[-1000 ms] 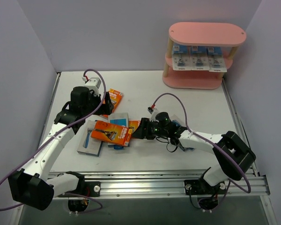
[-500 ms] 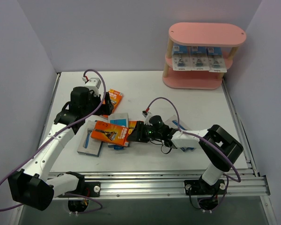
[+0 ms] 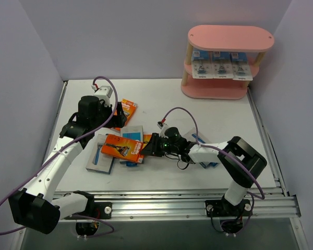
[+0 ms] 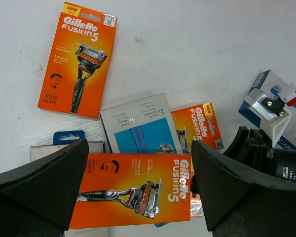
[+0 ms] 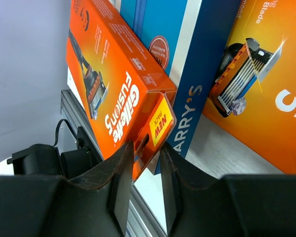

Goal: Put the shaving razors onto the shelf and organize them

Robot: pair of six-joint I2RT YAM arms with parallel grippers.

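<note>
Top camera high, looking down — wrist cameras close, low; all share orange pack (image 3: 123,147).

Narrowly parted jaws flank the hang tab (image 5: 155,129) of an orange Fusion5 razor pack (image 5: 111,94).

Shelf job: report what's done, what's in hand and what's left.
Done: three blister cards sit on the shelf's middle tier. In hand: the right tool has its jaws narrowly either side of the hang tab of an orange Fusion5 box atop the pile; a firm grip can't be confirmed, and nothing is lifted. Left: that box, two other orange boxes and the blue-grey boxes. The left tool hovers open above.
</note>
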